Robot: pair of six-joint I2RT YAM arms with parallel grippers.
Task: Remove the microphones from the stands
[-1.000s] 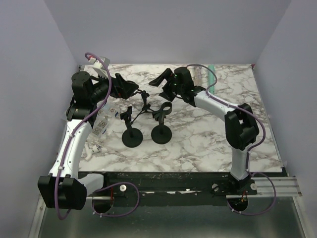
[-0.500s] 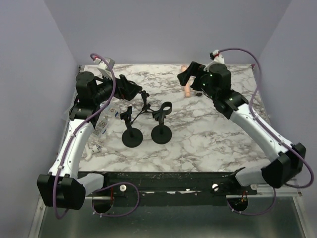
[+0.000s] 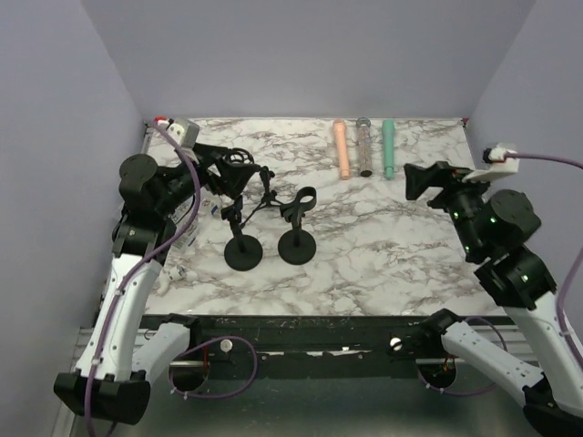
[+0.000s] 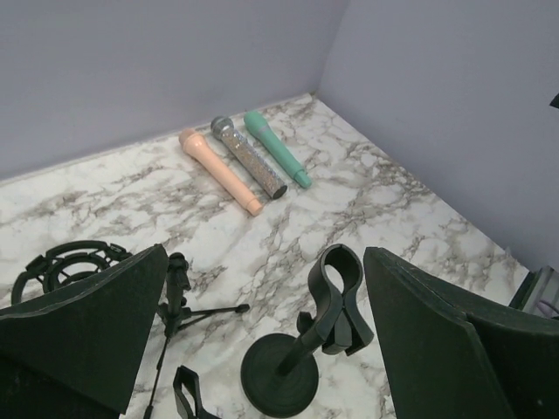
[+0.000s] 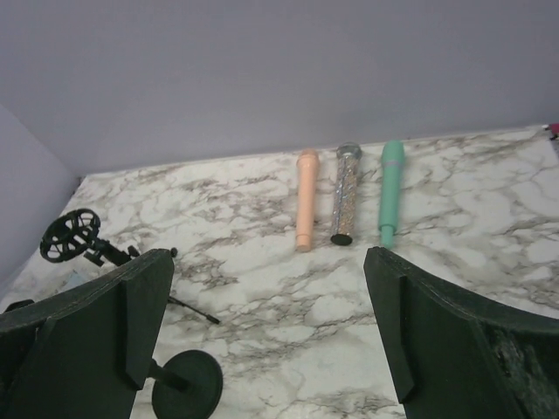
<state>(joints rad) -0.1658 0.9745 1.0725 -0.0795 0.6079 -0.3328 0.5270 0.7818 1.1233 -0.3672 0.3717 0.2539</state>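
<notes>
Three microphones lie side by side flat on the marble at the back: a peach one, a glittery silver one and a teal one. A black round-base stand holds an empty clip. My left gripper hangs open above the stands, holding nothing. My right gripper is open and empty, raised at the right, well short of the microphones.
A second round-base stand with a small clip stands left of the first. A thin tripod stand with a ring-shaped shock mount sits at the back left. White labelled items lie along the table's left edge.
The right arm swung from the back middle of the table out to the right and up, uncovering the three microphones. The left arm drew back a little. Both grippers stayed open.
</notes>
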